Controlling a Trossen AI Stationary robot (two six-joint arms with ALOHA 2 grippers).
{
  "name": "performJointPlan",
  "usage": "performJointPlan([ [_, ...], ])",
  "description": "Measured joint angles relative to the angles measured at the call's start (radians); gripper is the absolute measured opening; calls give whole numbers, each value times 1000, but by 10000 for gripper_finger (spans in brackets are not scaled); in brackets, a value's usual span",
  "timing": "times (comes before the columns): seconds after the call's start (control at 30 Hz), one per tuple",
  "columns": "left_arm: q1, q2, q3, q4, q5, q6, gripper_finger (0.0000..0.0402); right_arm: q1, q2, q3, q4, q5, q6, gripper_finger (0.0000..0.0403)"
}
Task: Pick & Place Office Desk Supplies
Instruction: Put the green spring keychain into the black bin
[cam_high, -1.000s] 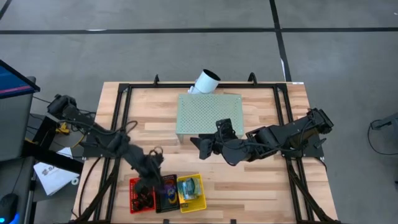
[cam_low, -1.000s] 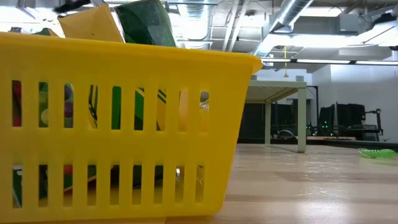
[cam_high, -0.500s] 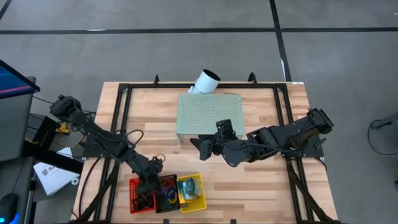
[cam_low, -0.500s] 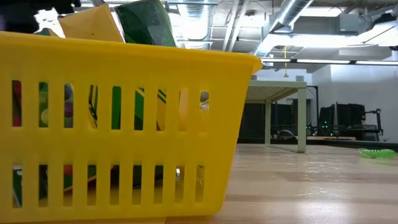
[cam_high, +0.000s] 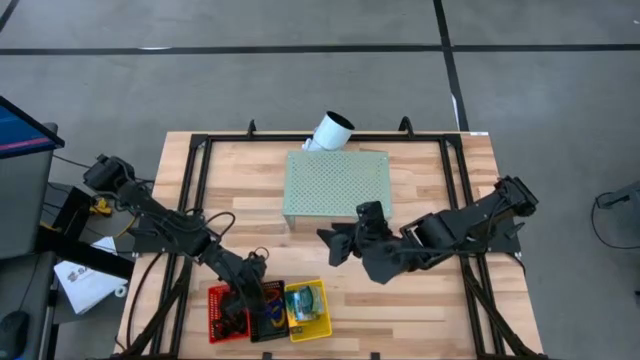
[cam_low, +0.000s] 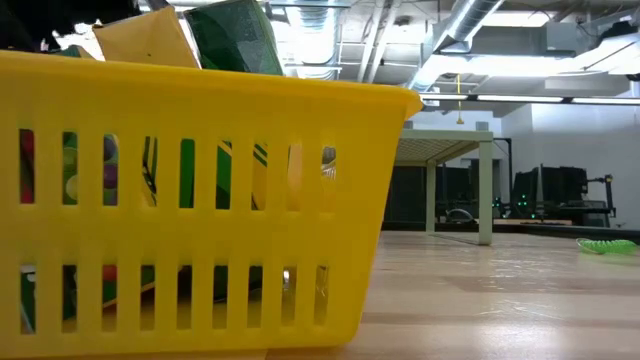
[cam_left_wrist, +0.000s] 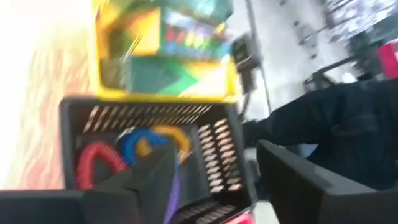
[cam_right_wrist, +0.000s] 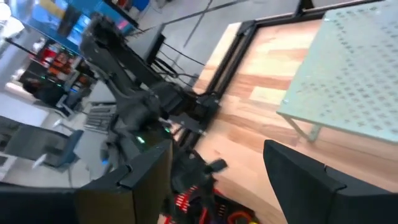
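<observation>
Three small baskets stand in a row at the table's near edge: red (cam_high: 226, 314), black (cam_high: 268, 312) and yellow (cam_high: 308, 310). The yellow basket (cam_low: 200, 200) holds crayon boxes (cam_left_wrist: 186, 43), which stick out above its rim. Red, blue and orange coiled loops (cam_left_wrist: 134, 149) lie in the black basket (cam_left_wrist: 217, 162). My left gripper (cam_left_wrist: 214, 162) hangs open just over the black basket, slanting down. A purple loop (cam_left_wrist: 175, 194) shows beside one of its fingers. My right gripper (cam_high: 330, 243) is open in the air near the table's middle, with nothing between its fingers. My left gripper stands open with the purple loop (cam_left_wrist: 175, 194) beside the inner side of one finger (cam_left_wrist: 152, 180). Whether that finger touches the loop, I cannot tell.
A pale green perforated block (cam_high: 335, 185) stands on legs at the table's far middle, with a white tube (cam_high: 330, 130) behind it. A black frame (cam_high: 205, 170) runs round the table. A small green thing (cam_low: 607, 245) lies far off on the wood.
My left gripper has sunk toward the black basket and now sits low over it. The purple patch seen in that basket a second ago has given way to blue and orange loops. My right gripper has drifted a little toward the table's near edge.
</observation>
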Motion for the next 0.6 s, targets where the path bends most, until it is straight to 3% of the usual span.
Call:
performJointPlan([
  [0.1,8,-43,0,41,-14,19,240,22,0,0,-94,5,58,249],
  [0.23,27,-147,0,114,-72,34,244,56,0,0,-349,-39,234,249],
  [0.47,72,-351,2,158,-192,104,224,109,8,-41,-791,-373,418,249],
  [0.6,106,-415,2,176,-228,105,221,101,-21,-158,-820,-543,426,248],
])
